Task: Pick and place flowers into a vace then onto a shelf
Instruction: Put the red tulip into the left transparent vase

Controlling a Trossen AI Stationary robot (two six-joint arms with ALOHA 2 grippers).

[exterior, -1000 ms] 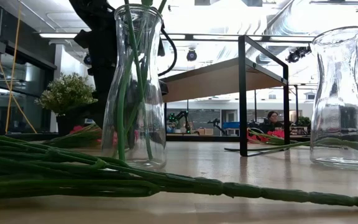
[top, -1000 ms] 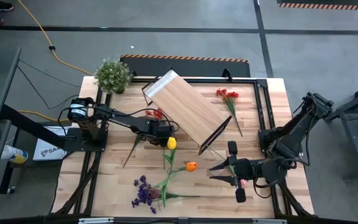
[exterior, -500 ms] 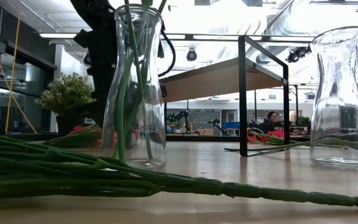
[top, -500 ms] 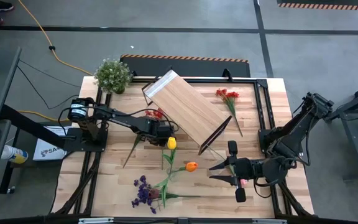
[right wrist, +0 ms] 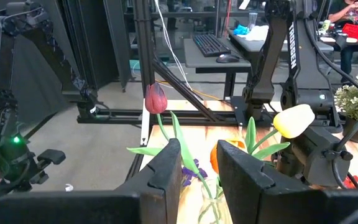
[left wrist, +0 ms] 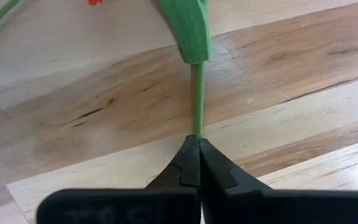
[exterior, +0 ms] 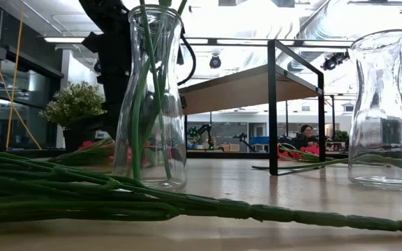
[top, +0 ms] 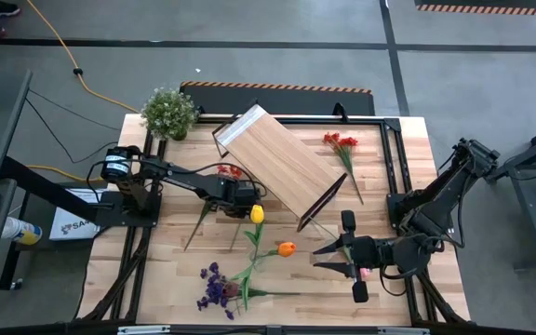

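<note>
Potted plant: at the far left corner of your butcher-block table (top: 408,149) stands a bushy green potted plant (top: 168,113).
Left gripper: your left gripper (top: 247,195) sits low over the table's middle-left, just beside the tilted board; its jaws are clenched on a thin green flower stem (left wrist: 198,93), pinched right at the fingertips in the left wrist view.
Red blossoms: a small red spray (top: 232,171) lies just behind that gripper, touching the arm's shadow side.
Shelf: the long light-wood board on a thin black metal frame (top: 277,163) lies askew across the table's centre, running from far-left to near-right.
Yellow tulip: a yellow tulip with a green stem (top: 257,214) shows just in front of the left gripper.
Orange tulip: an orange tulip (top: 287,248) stands in a glass vase near the table's middle, towards you.
Purple spray: a purple flower spray (top: 216,287) lies at the near edge, its stem crossing the others.
Glass vases: in the low view two clear glass carafes stand upright, one holding green stems (exterior: 150,97), one to its right (exterior: 386,104).
Red flowers, far right: a red bunch on long stems (top: 341,142) lies beyond the shelf.
Right gripper: your right gripper (top: 333,258) waits at the near right, fingers parted and gripping nothing.
</note>
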